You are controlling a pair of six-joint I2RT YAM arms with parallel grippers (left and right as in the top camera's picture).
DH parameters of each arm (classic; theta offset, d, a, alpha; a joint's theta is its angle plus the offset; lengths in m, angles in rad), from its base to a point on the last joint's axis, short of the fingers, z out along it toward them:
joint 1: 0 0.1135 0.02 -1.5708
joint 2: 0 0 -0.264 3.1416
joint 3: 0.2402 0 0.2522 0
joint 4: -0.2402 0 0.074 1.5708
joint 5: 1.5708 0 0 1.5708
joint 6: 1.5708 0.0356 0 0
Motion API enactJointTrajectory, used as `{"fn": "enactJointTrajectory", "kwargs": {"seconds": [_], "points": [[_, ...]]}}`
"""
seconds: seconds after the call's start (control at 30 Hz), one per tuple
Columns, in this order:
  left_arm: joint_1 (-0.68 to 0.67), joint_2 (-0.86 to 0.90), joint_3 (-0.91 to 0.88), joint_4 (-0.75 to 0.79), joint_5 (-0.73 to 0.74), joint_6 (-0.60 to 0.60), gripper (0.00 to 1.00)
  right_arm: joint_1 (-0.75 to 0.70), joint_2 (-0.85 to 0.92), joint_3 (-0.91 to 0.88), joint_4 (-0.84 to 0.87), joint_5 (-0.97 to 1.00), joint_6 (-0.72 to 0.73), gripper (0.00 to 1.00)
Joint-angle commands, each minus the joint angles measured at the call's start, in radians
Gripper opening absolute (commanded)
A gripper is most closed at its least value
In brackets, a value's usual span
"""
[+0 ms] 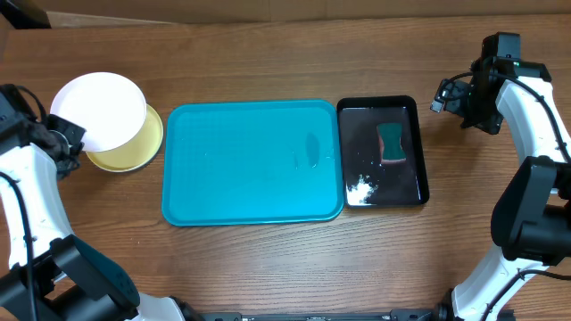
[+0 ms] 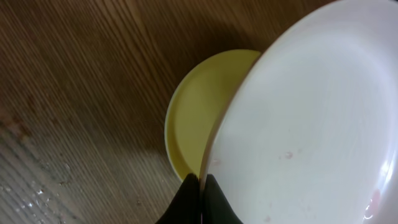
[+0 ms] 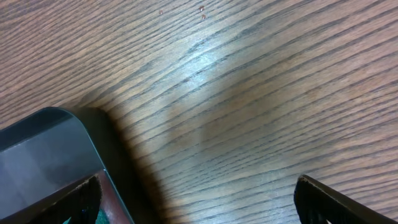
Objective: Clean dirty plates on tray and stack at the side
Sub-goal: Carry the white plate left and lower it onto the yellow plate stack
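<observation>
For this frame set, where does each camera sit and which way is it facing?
Overhead: fixed above, facing straight down at the table, turquoise tray and black tray; left arm and right arm show at the sides.
Left wrist: faces down past the shut left end effector pinching the white plate over the yellow-green plate.
Right wrist: faces down at bare wood and the black tray's corner, between the open right end effector's fingers.
Shared: overhead and left wrist both show the two plates.

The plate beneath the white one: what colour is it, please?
The lower plate is yellow-green, shown best in the left wrist view.
</observation>
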Motion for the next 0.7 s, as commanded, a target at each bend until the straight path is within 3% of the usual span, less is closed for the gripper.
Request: {"fn": "enactJointTrajectory", "kwargs": {"seconds": [0.0,0.4,0.67], "points": [[-0.013,-0.009,-0.073,0.071,-0.044,-0.008,0.04,-0.003,-0.029,0.015,0.003,-0.006,0.004,1.00],[-0.014,0.003,-0.284,0.333,-0.080,-0.007,0.04,-0.003,-0.029,0.015,0.003,-0.006,0.004,1.00],[-0.014,0.072,-0.308,0.392,-0.079,-0.007,0.04,-0.003,-0.029,0.015,0.003,-0.006,0.004,1.00]]}}
